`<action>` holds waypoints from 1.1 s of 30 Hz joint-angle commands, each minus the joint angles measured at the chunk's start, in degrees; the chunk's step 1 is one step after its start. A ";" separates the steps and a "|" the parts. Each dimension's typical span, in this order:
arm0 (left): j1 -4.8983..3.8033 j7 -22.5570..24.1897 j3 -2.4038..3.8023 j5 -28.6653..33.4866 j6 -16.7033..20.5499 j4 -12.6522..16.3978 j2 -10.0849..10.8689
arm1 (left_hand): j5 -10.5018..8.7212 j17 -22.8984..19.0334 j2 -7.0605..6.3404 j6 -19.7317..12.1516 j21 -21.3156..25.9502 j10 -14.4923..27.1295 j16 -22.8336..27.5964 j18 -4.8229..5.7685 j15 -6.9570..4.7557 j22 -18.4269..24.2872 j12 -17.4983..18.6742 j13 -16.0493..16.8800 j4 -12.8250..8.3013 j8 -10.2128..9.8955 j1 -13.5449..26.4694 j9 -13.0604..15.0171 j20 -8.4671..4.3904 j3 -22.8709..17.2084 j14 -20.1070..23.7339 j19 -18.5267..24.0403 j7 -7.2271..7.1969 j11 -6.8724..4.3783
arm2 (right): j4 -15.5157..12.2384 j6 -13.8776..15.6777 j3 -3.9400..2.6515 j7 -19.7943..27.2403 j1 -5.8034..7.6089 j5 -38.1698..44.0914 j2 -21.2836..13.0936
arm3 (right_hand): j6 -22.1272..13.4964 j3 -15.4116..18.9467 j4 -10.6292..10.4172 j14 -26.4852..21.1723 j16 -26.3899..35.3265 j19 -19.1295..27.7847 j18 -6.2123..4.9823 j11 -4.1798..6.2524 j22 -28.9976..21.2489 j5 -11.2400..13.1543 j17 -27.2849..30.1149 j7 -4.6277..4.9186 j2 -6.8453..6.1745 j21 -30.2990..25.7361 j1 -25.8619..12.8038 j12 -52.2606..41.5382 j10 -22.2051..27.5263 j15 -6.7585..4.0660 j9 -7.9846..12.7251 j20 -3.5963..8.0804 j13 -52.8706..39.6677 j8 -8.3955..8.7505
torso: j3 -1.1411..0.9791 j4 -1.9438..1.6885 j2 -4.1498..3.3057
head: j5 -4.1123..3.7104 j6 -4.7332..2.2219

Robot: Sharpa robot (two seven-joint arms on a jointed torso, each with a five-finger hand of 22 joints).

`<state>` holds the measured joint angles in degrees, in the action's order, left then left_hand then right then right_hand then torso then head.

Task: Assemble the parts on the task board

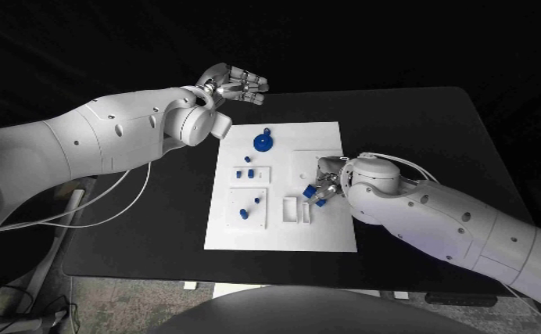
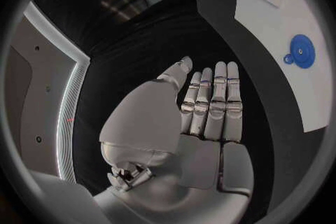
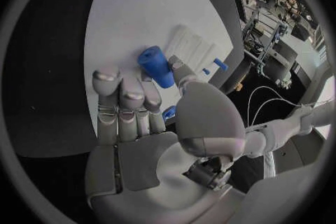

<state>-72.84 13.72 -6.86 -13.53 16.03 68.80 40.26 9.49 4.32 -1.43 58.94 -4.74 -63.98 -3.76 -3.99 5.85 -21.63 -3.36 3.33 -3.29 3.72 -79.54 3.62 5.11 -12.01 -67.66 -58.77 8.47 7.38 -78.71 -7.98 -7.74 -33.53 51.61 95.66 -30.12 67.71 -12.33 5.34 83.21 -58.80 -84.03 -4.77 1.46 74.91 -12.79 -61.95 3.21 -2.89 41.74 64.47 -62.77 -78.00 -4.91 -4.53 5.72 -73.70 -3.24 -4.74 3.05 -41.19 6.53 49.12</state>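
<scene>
assembly is partly done: several blue parts (image 1: pixel 248 171) lie loose on the white board (image 1: pixel 282 232) at frame centre. right hand (image 1: pixel 324 187) pinches a blue peg (image 3: pixel 155 66) over the board's right side. left hand (image 1: pixel 234 84), upper left of centre, hovers open and holds nothing.

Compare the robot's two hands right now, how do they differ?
The left hand hangs above the table's far edge, off the task board; the right hand is down over the board. The left hand holds nothing, fingers straight and together; the right hand pinches a blue part. Both are silver, on white arms.
</scene>
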 commanded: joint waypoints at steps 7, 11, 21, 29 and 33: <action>-0.09 0.06 0.03 -0.42 -0.24 0.19 0.14 | 0.08 0.04 0.02 -0.24 -0.29 0.21 0.07 0.06 0.33 -0.12 -0.07 -0.03 -0.04 -0.09 -0.26 -0.04 -0.07 -0.46 -0.09 -0.12 -0.02 0.05 | -2.16 6.70 -0.71 -2.70 -0.52 -9.80 -2.99 | 2.70 2.42 -1.46 0.11 0.36 -3.19 0.93 0.84 3.54 0.66 0.17 -0.90 0.79 0.33 -1.42 -0.25 -0.08 -0.47 -0.27 0.89 -0.15 -0.41 | 0.05 0.04 0.00 | 0.13 -0.21; -0.10 -0.01 0.03 -0.44 -0.21 0.21 0.20 | 0.08 0.04 0.02 -0.24 -0.29 0.21 0.07 0.06 0.33 -0.12 -0.07 -0.03 -0.04 -0.09 -0.26 -0.04 -0.07 -0.46 -0.09 -0.12 -0.02 0.05 | -4.16 8.18 -1.54 -2.95 -0.51 -13.40 -4.22 | 3.16 3.65 -2.59 0.11 0.36 -3.19 1.02 0.96 3.45 0.66 0.20 -1.01 0.91 0.49 -1.37 -0.26 -0.19 -0.56 -0.21 1.00 -0.26 -0.42 | 0.09 0.05 0.01 | 0.23 -0.25; -0.17 -0.22 0.03 -0.54 -0.23 0.32 0.21 | 0.21 0.04 0.00 -0.19 -0.35 0.20 0.07 0.06 0.32 -0.23 -0.07 -0.03 -0.07 -0.10 -0.24 -0.04 -0.08 -0.52 -0.09 -0.05 -0.03 0.05 | -7.51 6.51 -2.30 -4.88 -0.47 -22.83 -5.05 | 3.48 4.40 -3.53 0.08 0.42 -3.13 1.11 1.00 3.38 0.42 0.25 -1.09 1.08 0.44 -1.90 0.05 -0.11 -0.58 -0.18 1.02 -0.17 -0.40 | 0.08 -0.08 -0.05 | 0.31 -0.09; -0.23 -0.44 0.02 -0.66 -0.36 0.32 0.09 | 0.35 0.04 -0.05 -0.15 -0.39 0.21 0.06 0.06 0.32 -0.32 -0.08 -0.03 -0.12 -0.10 -0.25 -0.05 -0.08 -0.59 -0.08 0.02 -0.03 0.05 | -7.21 4.04 -1.78 -6.08 -0.47 -25.99 -3.87 | 3.63 4.83 -4.38 0.03 0.56 -3.09 1.13 1.03 3.31 0.64 0.31 -1.13 1.51 0.14 -3.08 0.54 0.02 -0.59 -0.21 1.03 0.13 -0.40 | 0.11 -0.09 -0.06 | 0.40 0.12; -0.25 -0.54 0.02 -0.71 -0.44 0.30 0.01 | 0.35 0.04 -0.05 -0.15 -0.39 0.21 0.06 0.06 0.32 -0.32 -0.08 -0.03 -0.12 -0.10 -0.25 -0.05 -0.08 -0.59 -0.08 0.02 -0.03 0.05 | -6.61 3.36 -1.25 -6.38 -0.47 -26.60 -2.99 | 3.86 4.97 -4.51 0.02 0.74 -3.08 1.16 1.10 3.27 0.57 0.41 -1.22 1.75 -0.05 -3.46 0.90 -0.08 -0.62 -0.25 1.06 0.42 -0.41 | 0.05 -0.15 -0.06 | 0.41 0.20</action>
<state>-72.99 13.10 -6.87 -13.90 16.03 68.96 40.40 9.49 4.32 -1.43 58.94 -4.74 -63.98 -3.76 -3.99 5.85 -21.89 -3.36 3.33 -3.46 3.72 -79.54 3.62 5.11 -12.18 -67.66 -58.76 8.47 7.38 -85.45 -2.42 -9.03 -38.89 51.17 71.60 -33.32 69.91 -7.28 1.19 83.23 -58.18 -84.03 -4.75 2.26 74.95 -12.37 -61.61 3.32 -1.06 41.89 61.37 -62.10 -78.02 -5.24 -4.71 6.55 -73.31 -3.61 -4.63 2.97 -41.24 6.93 49.26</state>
